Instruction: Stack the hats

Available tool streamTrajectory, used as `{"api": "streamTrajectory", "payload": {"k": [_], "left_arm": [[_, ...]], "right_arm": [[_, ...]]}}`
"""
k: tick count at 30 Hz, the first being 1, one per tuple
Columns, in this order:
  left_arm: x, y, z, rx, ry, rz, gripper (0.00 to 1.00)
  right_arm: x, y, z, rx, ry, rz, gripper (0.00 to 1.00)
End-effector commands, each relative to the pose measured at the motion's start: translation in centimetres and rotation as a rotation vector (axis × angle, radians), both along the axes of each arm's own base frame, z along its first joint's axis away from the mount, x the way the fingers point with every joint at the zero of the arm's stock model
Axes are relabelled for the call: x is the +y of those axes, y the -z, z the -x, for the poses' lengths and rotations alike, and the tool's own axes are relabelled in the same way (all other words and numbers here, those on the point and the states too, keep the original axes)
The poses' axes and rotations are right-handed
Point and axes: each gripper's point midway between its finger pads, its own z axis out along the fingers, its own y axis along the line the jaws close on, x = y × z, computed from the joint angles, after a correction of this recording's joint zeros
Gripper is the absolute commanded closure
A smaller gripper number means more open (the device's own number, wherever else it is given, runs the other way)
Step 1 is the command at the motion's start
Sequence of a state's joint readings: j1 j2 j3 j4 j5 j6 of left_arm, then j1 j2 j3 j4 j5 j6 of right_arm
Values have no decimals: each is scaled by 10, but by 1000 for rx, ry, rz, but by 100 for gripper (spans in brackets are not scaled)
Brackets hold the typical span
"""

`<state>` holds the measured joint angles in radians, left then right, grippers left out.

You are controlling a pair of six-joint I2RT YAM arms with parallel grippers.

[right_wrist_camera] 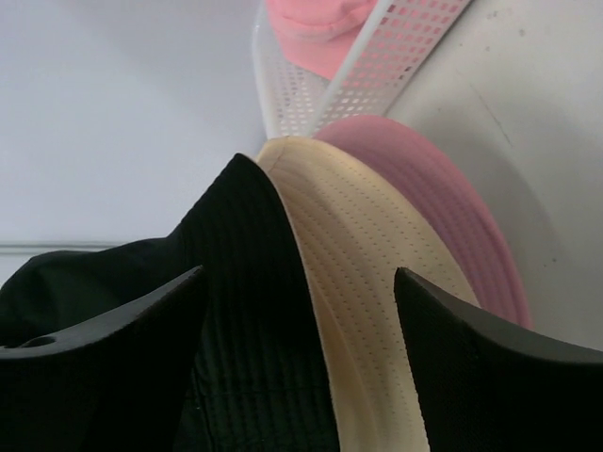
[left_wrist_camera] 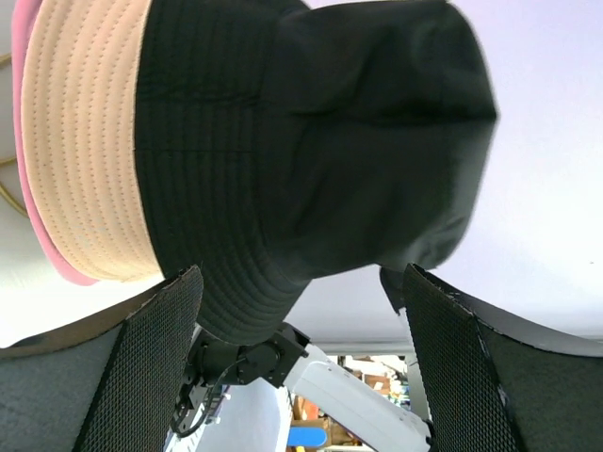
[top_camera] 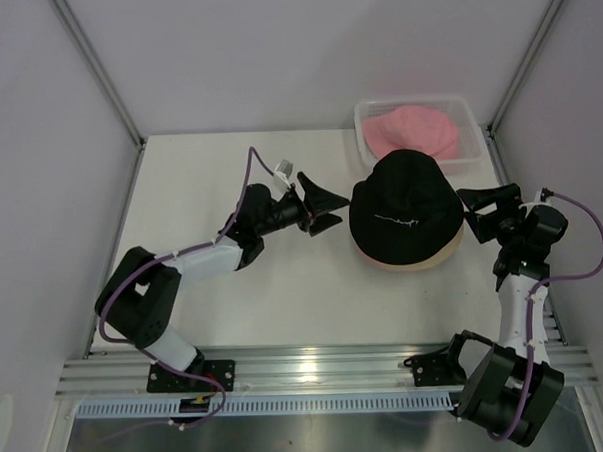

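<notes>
Left jaws: my left gripper (top_camera: pixel 331 207) is spread wide and holds nothing, its tips just beside the stack's left side.
Right jaws: my right gripper (top_camera: pixel 473 211) is spread and empty too, just beside the stack's right side.
Stack: the black hat (top_camera: pixel 405 213) sits on top, over the beige hat (top_camera: pixel 415 262), over the lower pink hat (right_wrist_camera: pixel 443 202), right of the table's (top_camera: pixel 234 289) middle.
Fourth hat: the binned pink hat (top_camera: pixel 412 131) lies in the clear bin (top_camera: pixel 466 107) at the far right corner, just behind the stack.
Hidden: from above, the black hat leaves only a sliver of beige brim showing. The lower pink hat shows as brim only, in my wrist views. What the stack rests on is covered. The white lettering is too small to read.
Cut off: my own fingers (left_wrist_camera: pixel 151 367) block the lower corners of both wrist views.
Edges: I cannot tell whether the pink brim touches the bin wall.
Open room: the widest stretch of table lies left of the stack. On the right I sit between the stack and the table's edge.
</notes>
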<state>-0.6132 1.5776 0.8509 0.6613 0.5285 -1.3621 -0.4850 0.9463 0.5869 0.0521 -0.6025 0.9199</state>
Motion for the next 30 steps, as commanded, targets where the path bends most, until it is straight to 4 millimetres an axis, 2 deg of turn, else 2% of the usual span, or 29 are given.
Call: {"api": "streamTrajectory", "payload": {"k": [1, 5, 6, 11, 14, 15, 17, 19, 30], "left_arm": [[-9, -12, -1, -36, 10, 42, 11], [-11, -9, -2, -29, 16, 39, 11], [-11, -10, -3, -32, 13, 39, 12], [-12, -8, -4, -39, 12, 21, 12], [-14, -7, -4, -42, 15, 14, 12], [-15, -6, -5, -37, 17, 9, 12], [-16, -2, -3, -29, 20, 1, 12], [-16, 5, -3, -20, 15, -13, 12], [-16, 51, 1, 49, -10, -109, 17]], "right_arm": [[9, -24, -4, -90, -44, -9, 19], [14, -23, 0, -78, -50, -28, 35], [14, -22, 0, -74, -52, -30, 42], [20, -17, 6, -54, -68, -35, 59], [22, -16, 9, -55, -73, -30, 72], [22, -16, 10, -55, -73, -30, 79], [24, -14, 10, -51, -79, -32, 85], [24, -12, 11, -52, -80, -27, 98], [27, -8, 17, -88, -105, 55, 100]]}}
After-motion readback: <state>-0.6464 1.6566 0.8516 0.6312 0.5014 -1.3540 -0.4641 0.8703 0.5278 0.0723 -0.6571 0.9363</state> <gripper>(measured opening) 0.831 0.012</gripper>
